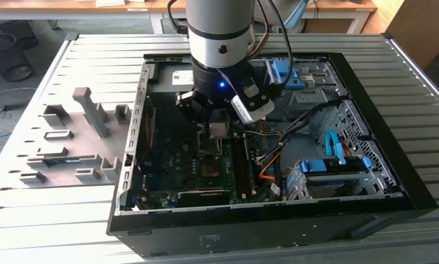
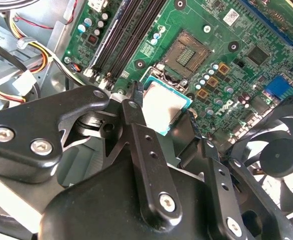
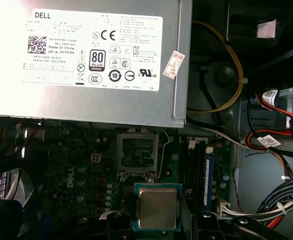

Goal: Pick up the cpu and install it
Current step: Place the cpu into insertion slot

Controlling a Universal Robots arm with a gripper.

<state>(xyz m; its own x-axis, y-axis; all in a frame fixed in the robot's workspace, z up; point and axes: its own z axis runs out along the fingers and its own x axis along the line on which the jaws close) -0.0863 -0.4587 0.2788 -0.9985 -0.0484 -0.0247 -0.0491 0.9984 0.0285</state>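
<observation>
Slatted metal worktop (image 1: 87,55). An open PC case (image 1: 278,231) lies on its side and takes up the worktop's middle and the exterior view's right half, its black wall along the near edge. A grey fixture block (image 1: 65,148) with slots and posts sits toward the worktop's edge at the exterior view's left, just beside the case.

The arm (image 1: 219,38) comes straight down into the case from above. A silver power supply (image 3: 86,60) is at the far end of the case. The green motherboard (image 1: 197,165) lies flat on the case floor below the arm. A blue-handled drive cage (image 1: 329,168) is in the case's corner at the exterior view's right, near side. A black fan (image 2: 281,155) sits at the board's edge. The memory slots (image 2: 121,35) run beside the socket.

The socket (image 3: 137,152) is empty, with its contact field exposed and its frame bare.

The gripper (image 3: 159,220) is closed narrowly on the cpu (image 3: 158,208), with the black fingers (image 2: 136,115) pressed to two opposite edges and the silver lid facing up. In both wrist views the cpu hangs over the motherboard just beside the socket, not seated in it. In the exterior view it sits under the arm, above the middle of the board. It does not touch the board.
</observation>
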